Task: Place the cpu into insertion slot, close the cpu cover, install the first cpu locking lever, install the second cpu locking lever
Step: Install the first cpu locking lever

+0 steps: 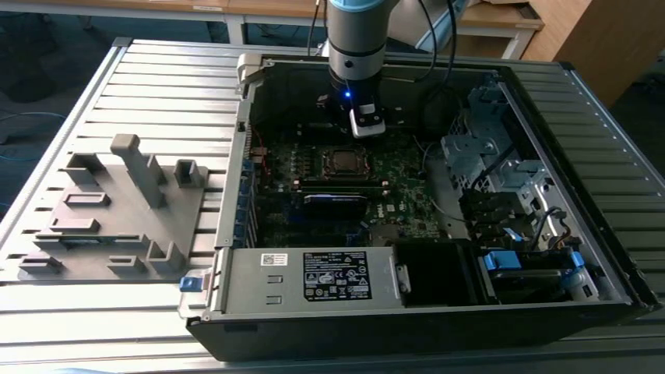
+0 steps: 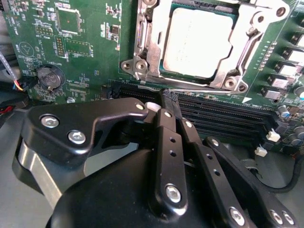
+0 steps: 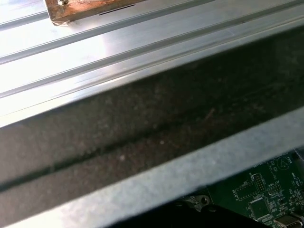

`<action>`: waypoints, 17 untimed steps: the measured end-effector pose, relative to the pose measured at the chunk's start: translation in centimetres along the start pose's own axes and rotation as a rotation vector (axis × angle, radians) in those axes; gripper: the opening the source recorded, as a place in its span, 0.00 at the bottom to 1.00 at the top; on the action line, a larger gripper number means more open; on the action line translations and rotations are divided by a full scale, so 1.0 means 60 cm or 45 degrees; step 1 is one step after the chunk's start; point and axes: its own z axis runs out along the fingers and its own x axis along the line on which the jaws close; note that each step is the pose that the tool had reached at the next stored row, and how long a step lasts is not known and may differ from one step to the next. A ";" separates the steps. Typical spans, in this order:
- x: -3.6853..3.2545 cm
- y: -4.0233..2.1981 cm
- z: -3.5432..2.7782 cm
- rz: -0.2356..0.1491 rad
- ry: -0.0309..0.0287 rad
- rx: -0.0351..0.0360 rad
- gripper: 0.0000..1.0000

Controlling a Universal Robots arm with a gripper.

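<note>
Squarely seated, the cpu (image 2: 197,42) shows a pale silvery face.

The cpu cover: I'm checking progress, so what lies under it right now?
Under the cpu cover the cpu shows its silvery face through the window. The frame hides the cpu's edges and the insertion slot beneath.

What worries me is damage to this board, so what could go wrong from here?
1. The black gripper sits closed right at the thin silvery wire lever, beside the long black memory slots. A slip could scrape them.
2. The silvery square cpu lies under the silvery metal-frame cpu cover. If the cover is not fully flat, lever force might bind.
</note>
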 end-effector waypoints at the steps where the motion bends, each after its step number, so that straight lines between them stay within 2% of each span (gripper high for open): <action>1: 0.000 0.000 0.000 0.000 0.0000 0.0000 0.11; 17: 0.000 -0.002 0.003 0.004 -0.0018 0.0031 0.11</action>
